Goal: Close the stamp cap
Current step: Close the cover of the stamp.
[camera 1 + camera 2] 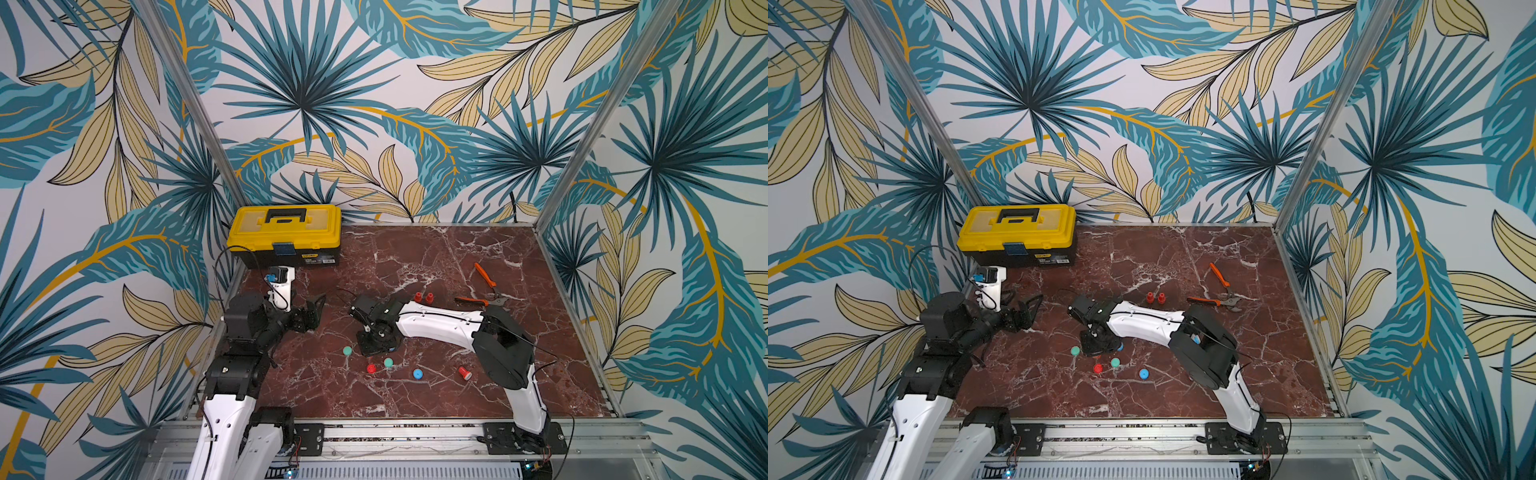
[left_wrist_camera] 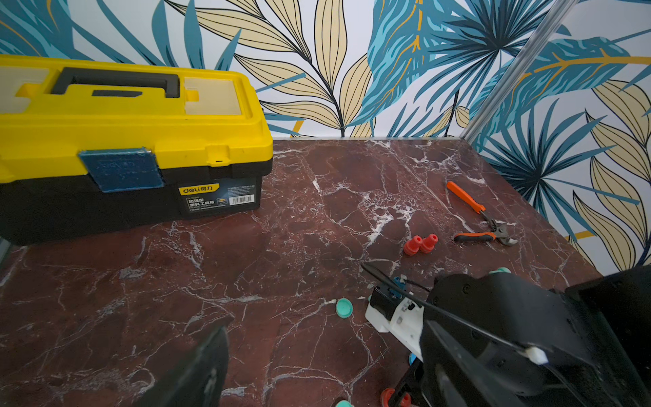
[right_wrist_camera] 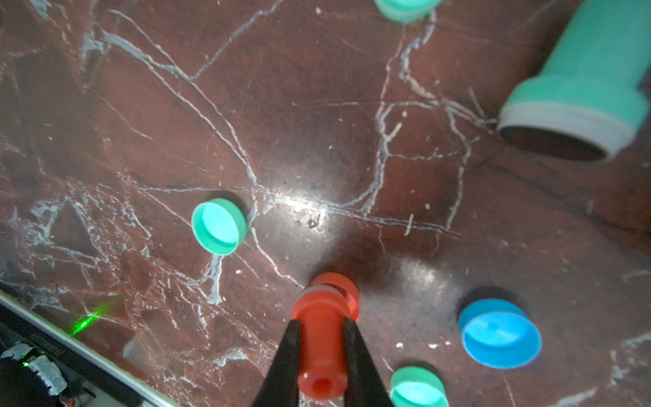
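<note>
Toolbox (image 1: 286,237): yellow lid down and blue latch shut, so I can't see what is in it. It sits well away from the right gripper in the back-left corner, just behind the left gripper (image 1: 312,309). That gripper's jaws stand wide apart with nothing between them.

Right gripper (image 3: 321,326): aimed down at the table (image 1: 457,249), jaws pinched tight on the narrow stem of the red stamp (image 3: 322,356). The stamp's wide end, ringed in pale plastic, points away from the fingers toward the marble.

Red cap (image 3: 348,294): lies on the marble straight beyond the fingertips, under the stamp's wide end and slightly off to one side of it. From the wrist view I can't tell whether stamp and cap touch.

Around the right gripper, from the top views:
- A teal cap (image 1: 348,350) is near on its left.
- A second teal cap (image 1: 388,362) is just off its near-right.
- A blue cap (image 1: 418,373) sits further right, hollow side up.
- A spare red stamp (image 1: 464,372) lies on its side further right again.
- A pair of red stamps (image 1: 418,296) stands upright side by side, beyond the gripper to the back right.
- Pliers (image 1: 486,291) lie past that pair, well apart from the gripper.

A teal stamp (image 3: 581,88) lies on its side close to the gripper. I see it clearly in the right wrist view only.
</note>
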Controlling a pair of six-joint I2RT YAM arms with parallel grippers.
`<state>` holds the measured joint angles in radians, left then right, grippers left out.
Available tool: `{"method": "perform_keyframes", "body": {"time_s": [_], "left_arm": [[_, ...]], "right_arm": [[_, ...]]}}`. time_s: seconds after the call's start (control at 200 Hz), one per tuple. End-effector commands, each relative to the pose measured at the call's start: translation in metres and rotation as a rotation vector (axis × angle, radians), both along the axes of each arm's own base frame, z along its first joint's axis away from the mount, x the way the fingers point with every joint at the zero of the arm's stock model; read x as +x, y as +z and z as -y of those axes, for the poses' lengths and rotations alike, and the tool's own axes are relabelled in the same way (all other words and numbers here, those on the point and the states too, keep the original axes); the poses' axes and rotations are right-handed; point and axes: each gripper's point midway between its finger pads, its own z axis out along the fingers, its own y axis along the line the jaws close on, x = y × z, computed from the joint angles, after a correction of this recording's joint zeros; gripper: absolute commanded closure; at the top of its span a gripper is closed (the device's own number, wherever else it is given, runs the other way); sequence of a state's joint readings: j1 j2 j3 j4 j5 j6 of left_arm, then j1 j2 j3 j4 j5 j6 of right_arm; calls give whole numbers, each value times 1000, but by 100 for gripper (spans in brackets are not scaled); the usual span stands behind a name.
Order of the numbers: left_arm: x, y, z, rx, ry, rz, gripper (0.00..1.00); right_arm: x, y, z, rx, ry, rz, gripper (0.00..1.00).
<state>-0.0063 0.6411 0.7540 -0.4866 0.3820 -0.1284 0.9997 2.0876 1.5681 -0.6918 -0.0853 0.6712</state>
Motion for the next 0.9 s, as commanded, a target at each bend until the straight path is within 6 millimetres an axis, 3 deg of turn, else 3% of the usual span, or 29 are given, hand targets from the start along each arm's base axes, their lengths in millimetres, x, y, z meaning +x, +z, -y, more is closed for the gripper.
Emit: {"method": "perform_keyframes", "body": {"time_s": [0.0, 0.225, 0.561, 0.896], "left_arm": [[1, -1, -1, -9, 4, 3, 13], [1, -1, -1, -10, 1, 1, 13], [1, -1, -1, -10, 2, 1, 13], [1, -2, 0, -11, 0, -1, 13]], "right_arm": [[-4, -21, 11, -80, 14, -11, 92], [-4, -26, 31, -166, 9, 3, 92], [-4, -33, 40, -204, -9, 11, 92], [-14, -71, 58, -421, 71, -38, 93]]}}
